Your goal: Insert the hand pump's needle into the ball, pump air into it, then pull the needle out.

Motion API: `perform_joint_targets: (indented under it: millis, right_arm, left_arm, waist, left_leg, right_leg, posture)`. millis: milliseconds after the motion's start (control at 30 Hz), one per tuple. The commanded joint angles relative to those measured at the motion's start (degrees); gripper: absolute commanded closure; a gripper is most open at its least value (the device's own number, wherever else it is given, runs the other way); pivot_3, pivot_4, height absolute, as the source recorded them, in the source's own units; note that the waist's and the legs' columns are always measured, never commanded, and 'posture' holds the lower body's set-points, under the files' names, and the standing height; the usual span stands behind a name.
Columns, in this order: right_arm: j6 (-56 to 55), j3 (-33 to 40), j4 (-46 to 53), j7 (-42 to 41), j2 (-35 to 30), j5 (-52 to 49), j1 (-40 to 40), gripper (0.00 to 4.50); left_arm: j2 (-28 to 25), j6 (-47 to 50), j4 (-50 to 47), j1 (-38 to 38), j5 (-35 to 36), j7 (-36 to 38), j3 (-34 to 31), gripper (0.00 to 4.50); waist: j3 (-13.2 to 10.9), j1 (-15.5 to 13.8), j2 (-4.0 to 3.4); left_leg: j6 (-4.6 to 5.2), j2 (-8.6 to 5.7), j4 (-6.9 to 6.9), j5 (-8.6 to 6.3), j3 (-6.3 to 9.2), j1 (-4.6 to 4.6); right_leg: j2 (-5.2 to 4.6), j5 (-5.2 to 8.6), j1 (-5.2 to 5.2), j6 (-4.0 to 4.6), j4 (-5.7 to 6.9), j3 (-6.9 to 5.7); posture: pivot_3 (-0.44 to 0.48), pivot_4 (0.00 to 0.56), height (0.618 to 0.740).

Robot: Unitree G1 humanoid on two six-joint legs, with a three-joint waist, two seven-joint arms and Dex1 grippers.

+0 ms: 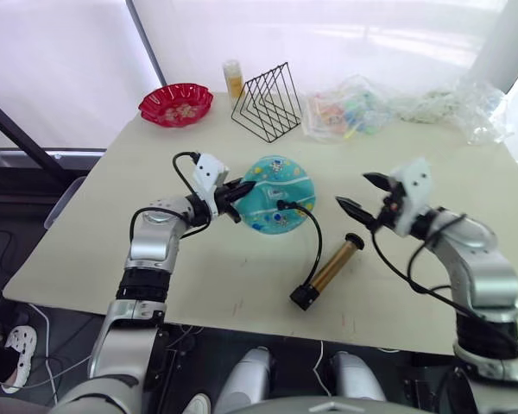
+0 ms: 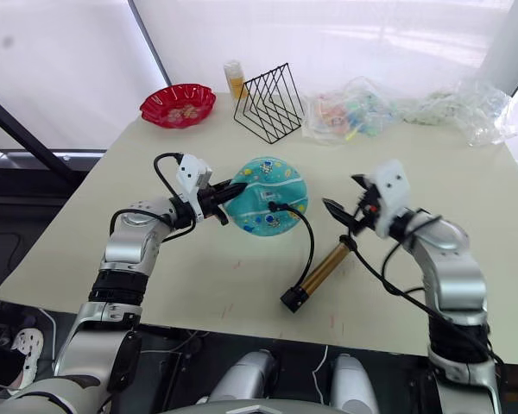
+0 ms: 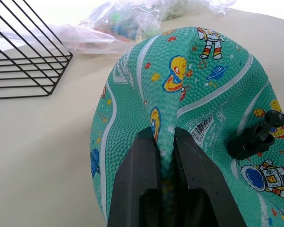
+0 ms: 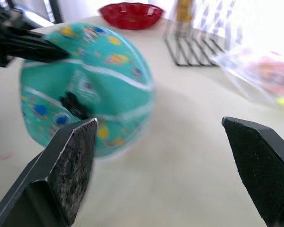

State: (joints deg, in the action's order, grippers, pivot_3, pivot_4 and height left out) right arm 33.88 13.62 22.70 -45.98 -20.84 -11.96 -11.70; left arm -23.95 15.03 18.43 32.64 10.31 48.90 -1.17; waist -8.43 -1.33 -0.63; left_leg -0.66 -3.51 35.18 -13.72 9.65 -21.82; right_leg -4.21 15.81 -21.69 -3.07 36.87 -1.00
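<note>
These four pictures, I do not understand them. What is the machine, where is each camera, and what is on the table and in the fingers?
It is a humanoid robot with two arms. Two pictures come from its head, looking down; the other two from a camera on each wrist. The left gripper has its fingers shut on a fold of the limp ball. The right gripper is open and holds nothing. The pump lies on the table, its hose ending at the ball. Behind are a red dish, a wire rack, a small bottle and plastic bags.
</note>
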Motion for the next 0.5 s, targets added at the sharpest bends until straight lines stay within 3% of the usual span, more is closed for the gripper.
perform_joint_targets:
  millis: [33, 400, 433, 500]
  right_arm:
    - [-5.7, 6.4, 0.4, -1.1, -1.8, -4.4, 5.3, 0.06]
    - [-24.1, 15.3, -3.7, -5.8, -2.7, -11.1, 24.9, 0.06]
    - [-25.6, 16.0, -4.1, -6.3, -2.8, -11.5, 26.8, 0.0]
    - [-27.9, 17.0, -4.7, -7.4, -2.9, -12.9, 29.7, 0.0]
  left_arm:
    - [-0.1, 2.1, 3.7, -3.2, -2.2, 1.2, 4.3, 4.5]
    - [-0.6, 2.5, 2.0, -3.3, -0.9, 2.4, 4.0, 4.5]
    - [-0.7, 2.3, 2.0, -3.0, -0.6, 2.5, 3.6, 3.65]
    - [-0.9, 2.1, 2.0, -2.7, -0.2, 2.2, 2.8, 2.97]
  waist:
    - [-0.1, 0.1, 0.06]
    - [-0.3, 0.4, 0.03]
    - [-0.3, 0.4, 0.06]
    - [-0.3, 0.3, 0.11]
  left_leg:
    - [0.0, 0.0, 0.0, 0.0, 0.03, 0.0]
    - [0.11, 0.05, 0.0, -0.05, -0.48, 0.04]
    - [0.15, 0.04, 0.0, -0.07, -0.55, 0.07]
    - [0.17, 0.05, 0.0, -0.09, -0.54, 0.06]
  right_leg:
    - [0.01, 0.01, 0.01, 0.0, 0.0, -0.01]
    - [0.0, 0.01, 0.0, -0.03, 0.0, 0.3]
    - [0.0, 0.03, 0.0, -0.08, 0.0, 0.35]
    - [-0.01, 0.05, 0.0, -0.11, 0.0, 0.33]
  posture:
    - [0.0, 0.15, 0.74]
    - [0.0, 0.15, 0.74]
    - [0.0, 0.15, 0.74]
    - [0.0, 0.15, 0.74]
